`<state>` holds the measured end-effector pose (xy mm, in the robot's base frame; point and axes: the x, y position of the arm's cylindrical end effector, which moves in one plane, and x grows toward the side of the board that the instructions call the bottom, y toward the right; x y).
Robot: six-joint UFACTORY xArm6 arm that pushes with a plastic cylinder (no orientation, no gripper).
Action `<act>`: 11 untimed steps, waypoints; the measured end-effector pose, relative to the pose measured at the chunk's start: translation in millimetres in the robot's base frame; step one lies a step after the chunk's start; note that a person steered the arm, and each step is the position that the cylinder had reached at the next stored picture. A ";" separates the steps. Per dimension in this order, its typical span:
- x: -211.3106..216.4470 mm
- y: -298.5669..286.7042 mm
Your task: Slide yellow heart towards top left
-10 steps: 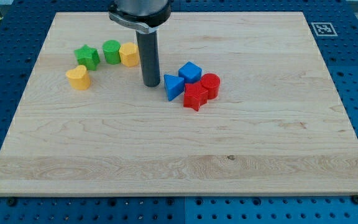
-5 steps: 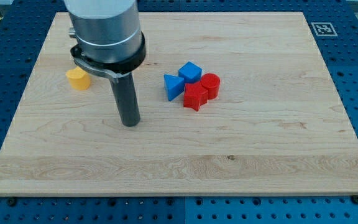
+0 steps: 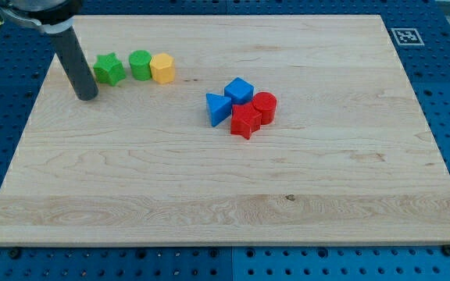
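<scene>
The yellow heart does not show anywhere on the wooden board (image 3: 287,195); it may be hidden behind my rod. My tip (image 3: 87,97) rests near the board's left edge, just below and left of the green star (image 3: 109,69). The dark rod rises from there towards the view's top left corner.
A green round block (image 3: 140,64) and a yellow hexagon (image 3: 162,69) stand in a row right of the green star. Near the middle, a blue triangle (image 3: 218,108), blue cube (image 3: 239,90), red cylinder (image 3: 264,105) and red star (image 3: 245,121) cluster together. A printed marker (image 3: 405,36) sits at the top right corner.
My tip swept from beside the blue triangle, down and left, then up to where the yellow heart stood. The heart, visible before, no longer shows. The other blocks have not moved.
</scene>
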<state>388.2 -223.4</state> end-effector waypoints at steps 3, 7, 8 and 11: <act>-1.9 0.0; 4.9 -32.2; -8.0 -26.4; -29.8 -3.9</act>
